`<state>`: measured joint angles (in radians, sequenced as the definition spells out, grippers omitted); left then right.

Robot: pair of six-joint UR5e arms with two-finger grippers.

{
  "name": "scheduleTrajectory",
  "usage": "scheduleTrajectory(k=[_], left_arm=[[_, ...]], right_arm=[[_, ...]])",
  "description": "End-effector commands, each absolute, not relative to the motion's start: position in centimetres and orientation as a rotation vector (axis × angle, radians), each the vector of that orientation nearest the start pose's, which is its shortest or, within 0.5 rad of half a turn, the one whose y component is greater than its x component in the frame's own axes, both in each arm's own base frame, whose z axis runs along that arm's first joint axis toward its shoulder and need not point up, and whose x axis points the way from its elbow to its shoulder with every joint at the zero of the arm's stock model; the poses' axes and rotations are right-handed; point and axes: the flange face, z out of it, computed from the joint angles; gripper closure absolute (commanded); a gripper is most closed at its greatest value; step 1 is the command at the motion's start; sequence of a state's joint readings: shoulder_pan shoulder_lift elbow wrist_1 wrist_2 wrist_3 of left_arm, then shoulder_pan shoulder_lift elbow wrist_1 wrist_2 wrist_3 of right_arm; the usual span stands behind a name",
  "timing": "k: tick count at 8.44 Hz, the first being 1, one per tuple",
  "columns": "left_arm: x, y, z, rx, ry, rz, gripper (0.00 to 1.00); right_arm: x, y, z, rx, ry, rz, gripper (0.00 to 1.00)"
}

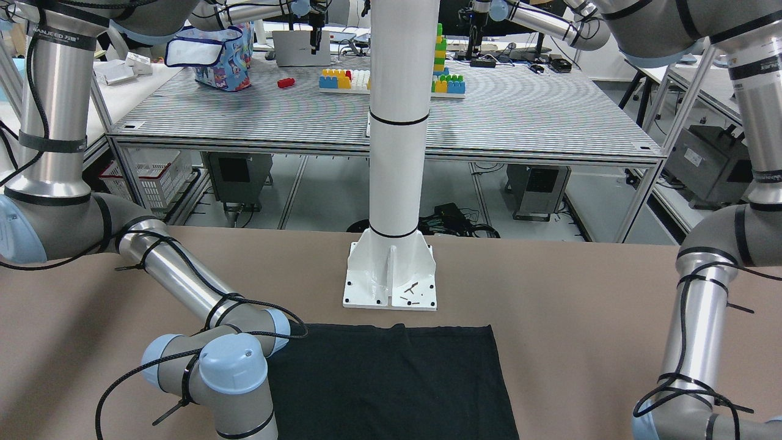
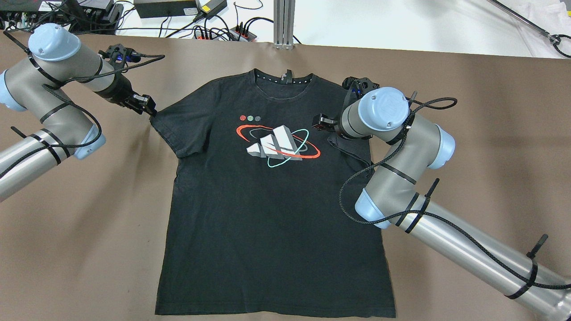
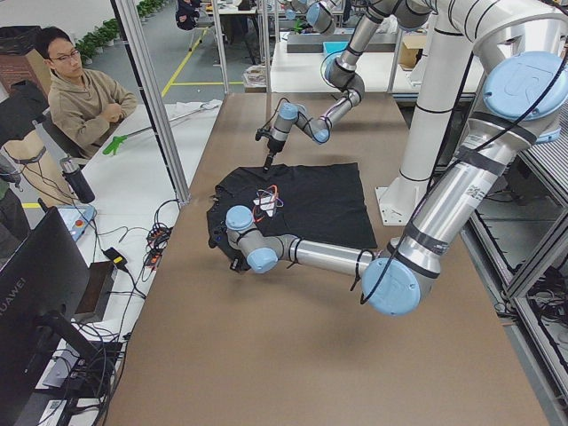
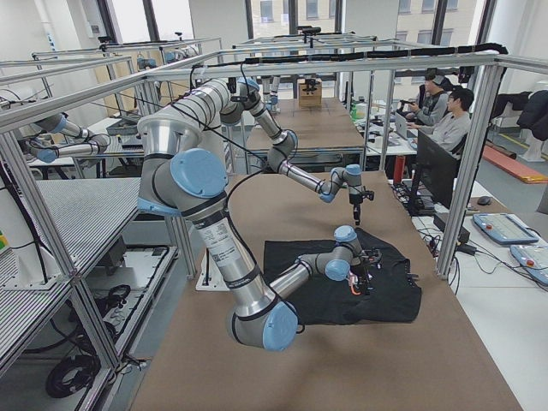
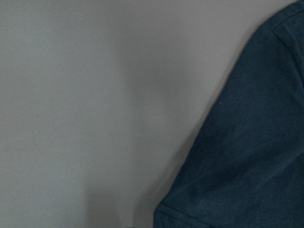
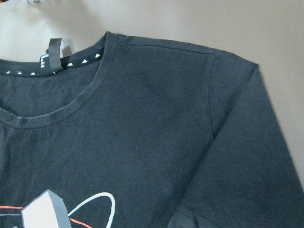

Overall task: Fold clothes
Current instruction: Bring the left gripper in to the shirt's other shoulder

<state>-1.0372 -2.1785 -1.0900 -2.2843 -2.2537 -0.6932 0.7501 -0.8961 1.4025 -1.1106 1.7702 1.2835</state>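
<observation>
The garment is a black T-shirt (image 2: 267,214) with a red, white and teal print on the chest. It lies flat and face up on the brown table, collar at the far edge. It also shows in the front view (image 1: 391,379). My left gripper (image 2: 151,111) is over the corner of the shirt's left sleeve and is part open. The left wrist view shows that sleeve (image 5: 247,156). My right gripper (image 2: 328,131) is over the right sleeve and is open. The right wrist view shows the collar and shoulder (image 6: 142,142).
A white pillar (image 1: 394,122) stands on its base plate (image 1: 391,275) just behind the shirt's hem. Cables and power strips (image 2: 214,31) lie past the table's far edge. A person (image 3: 84,93) sits beyond it. A second table holds blocks and a blue bag (image 1: 223,55).
</observation>
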Motion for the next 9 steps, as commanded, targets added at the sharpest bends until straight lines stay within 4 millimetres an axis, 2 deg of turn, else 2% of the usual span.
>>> scheduleTrajectory(k=[1,2,5,9], left_arm=[[32.9,-69.2,44.4,0.285,0.972,0.131,0.50],[33.6,-68.8,44.3,0.280,0.975,0.138,0.53],[35.5,-68.8,44.5,0.277,0.956,0.115,0.54],[35.4,-68.6,45.1,0.272,0.953,0.113,0.57]], right_arm=[[-46.7,-59.1,28.1,0.316,-0.928,0.331,0.05],[-46.7,-59.0,28.3,0.316,-0.927,0.330,0.05],[-46.6,-59.0,28.8,0.318,-0.927,0.327,0.05],[-46.6,-59.0,28.5,0.319,-0.935,0.333,0.05]])
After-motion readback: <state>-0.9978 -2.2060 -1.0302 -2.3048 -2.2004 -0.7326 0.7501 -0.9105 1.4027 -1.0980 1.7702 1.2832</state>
